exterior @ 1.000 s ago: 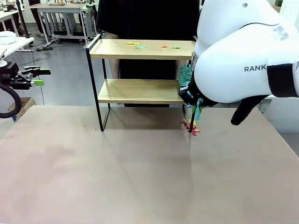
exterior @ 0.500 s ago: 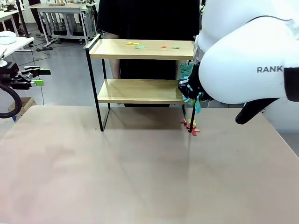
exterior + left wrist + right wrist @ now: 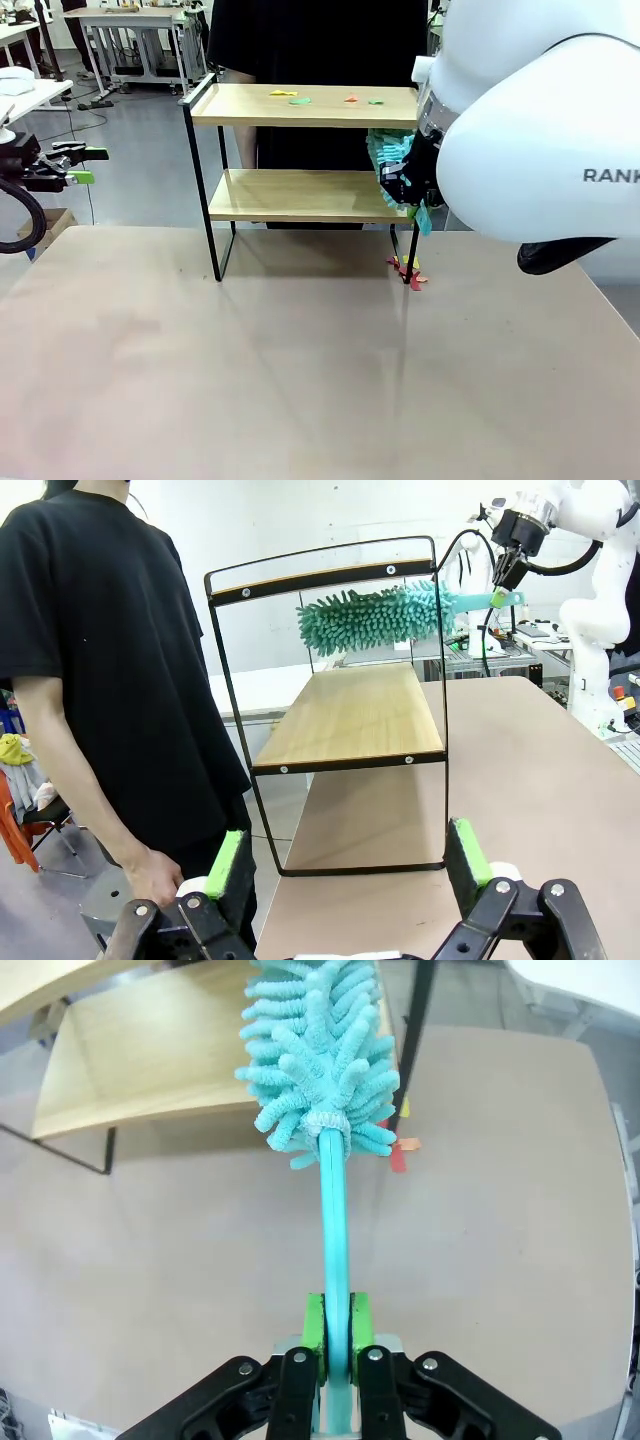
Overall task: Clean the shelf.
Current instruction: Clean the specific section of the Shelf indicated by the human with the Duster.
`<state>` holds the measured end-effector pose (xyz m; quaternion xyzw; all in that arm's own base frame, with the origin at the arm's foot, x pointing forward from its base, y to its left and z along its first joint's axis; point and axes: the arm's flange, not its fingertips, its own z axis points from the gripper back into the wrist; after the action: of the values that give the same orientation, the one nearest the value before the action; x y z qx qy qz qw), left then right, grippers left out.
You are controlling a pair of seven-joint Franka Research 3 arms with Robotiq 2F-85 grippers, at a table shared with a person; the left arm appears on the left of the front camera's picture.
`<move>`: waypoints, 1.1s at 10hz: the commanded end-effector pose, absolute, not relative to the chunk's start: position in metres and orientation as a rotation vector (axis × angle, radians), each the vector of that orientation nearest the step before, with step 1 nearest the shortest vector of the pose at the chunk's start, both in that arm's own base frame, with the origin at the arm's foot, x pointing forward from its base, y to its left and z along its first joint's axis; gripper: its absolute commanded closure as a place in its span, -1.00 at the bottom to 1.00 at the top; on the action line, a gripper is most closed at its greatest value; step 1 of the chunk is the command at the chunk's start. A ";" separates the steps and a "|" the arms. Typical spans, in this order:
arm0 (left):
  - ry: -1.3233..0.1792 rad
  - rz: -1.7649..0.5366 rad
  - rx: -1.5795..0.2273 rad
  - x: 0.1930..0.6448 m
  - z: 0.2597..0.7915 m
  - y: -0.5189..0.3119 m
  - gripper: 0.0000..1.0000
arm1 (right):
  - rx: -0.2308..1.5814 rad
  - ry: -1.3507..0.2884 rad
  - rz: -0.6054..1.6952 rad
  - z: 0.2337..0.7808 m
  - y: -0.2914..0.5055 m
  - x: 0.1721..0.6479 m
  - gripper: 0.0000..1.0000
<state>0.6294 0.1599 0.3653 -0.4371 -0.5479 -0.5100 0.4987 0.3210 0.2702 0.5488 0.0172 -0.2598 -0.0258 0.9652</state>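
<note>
**Duster head shifted further in at the shelf's right end**

Since the earlier frame the duster has shifted toward picture left, so its teal head reaches further in between the two boards. The right arm has drawn off toward picture right.

The shelf stands upright on the far part of the table. Its top board carries four small coloured scraps from around its middle toward the right. In the left wrist view the duster head hangs clear above the lower board, at its far end and just under the top board. Whether it touches the underside of the top board cannot be determined.

The right gripper is clamped on the duster's handle, with a green pad pressed to either side. The handle runs straight out from the jaws to the head.

The left gripper has its jaws wide apart and holds nothing. It sits well apart from the shelf at the table's left side and faces the shelf's end.

More red and yellow scraps lie on the table just beside the shelf's front right leg.

A person in black stands just behind the shelf, one hand hanging down.
</note>
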 end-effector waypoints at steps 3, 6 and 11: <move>-1.331 -1.236 -1.056 0.628 0.367 0.160 -1.00 | 0.194 -0.436 0.281 0.556 0.247 0.309 0.74; -1.331 -1.236 -1.056 0.628 0.367 0.160 -1.00 | 0.328 -0.363 0.596 0.562 0.234 0.295 0.74; -1.331 -1.236 -1.056 0.628 0.367 0.160 -1.00 | 0.400 -0.173 0.911 0.576 0.219 0.255 0.74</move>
<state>0.6294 0.1599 0.3652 -0.4371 -0.5479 -0.5099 0.4987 0.2558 0.2318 0.5690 0.1964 -0.1095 0.4219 0.8783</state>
